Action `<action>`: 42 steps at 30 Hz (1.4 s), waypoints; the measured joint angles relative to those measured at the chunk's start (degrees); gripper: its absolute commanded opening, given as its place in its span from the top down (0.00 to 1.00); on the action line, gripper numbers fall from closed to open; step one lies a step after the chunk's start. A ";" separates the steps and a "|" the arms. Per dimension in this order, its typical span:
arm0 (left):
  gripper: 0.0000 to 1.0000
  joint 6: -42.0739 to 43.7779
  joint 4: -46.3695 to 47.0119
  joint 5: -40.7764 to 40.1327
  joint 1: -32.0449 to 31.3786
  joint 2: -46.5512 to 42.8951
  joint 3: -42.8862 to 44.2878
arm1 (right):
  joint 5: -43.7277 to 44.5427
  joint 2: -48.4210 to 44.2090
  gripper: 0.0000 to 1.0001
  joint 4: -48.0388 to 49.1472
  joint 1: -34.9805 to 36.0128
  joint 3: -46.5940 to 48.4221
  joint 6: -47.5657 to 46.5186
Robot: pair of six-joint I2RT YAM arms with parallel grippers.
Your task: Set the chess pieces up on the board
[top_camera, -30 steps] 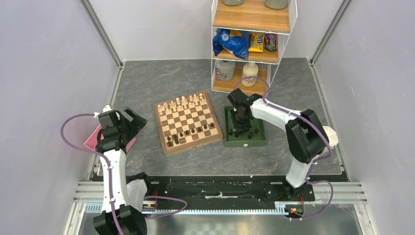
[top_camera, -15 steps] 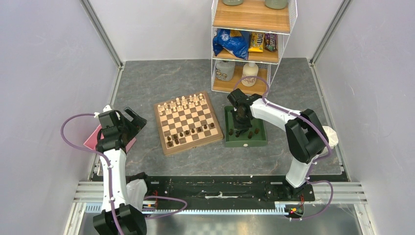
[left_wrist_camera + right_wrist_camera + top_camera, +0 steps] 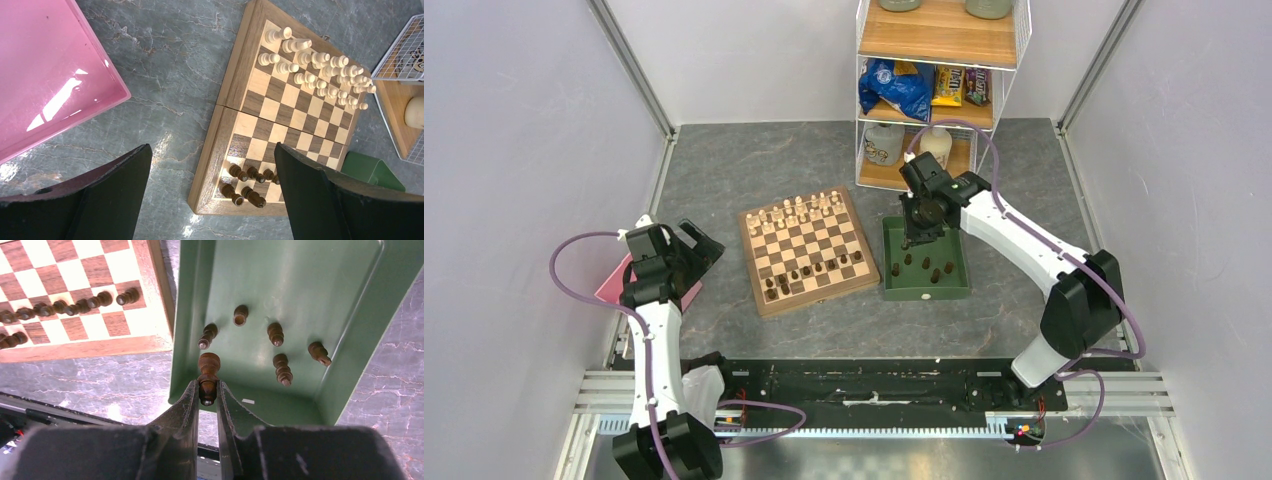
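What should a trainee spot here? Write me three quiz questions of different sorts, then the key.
1. True or false: the left gripper is shut on a pale cream chessman.
2. The right gripper holds: A) nothing; B) a dark-brown wooden chessman; C) a pale cream chessman.
3. How many loose dark-brown chessmen are in the dark-green rectangular tray?
Key: 1 false, it is open and empty. 2 B. 3 five.
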 measured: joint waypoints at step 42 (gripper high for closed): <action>0.01 0.00 -0.24 0.33 0.00 0.52 0.00 | -3.43 37.90 0.78 -7.98 26.18 41.09 1.31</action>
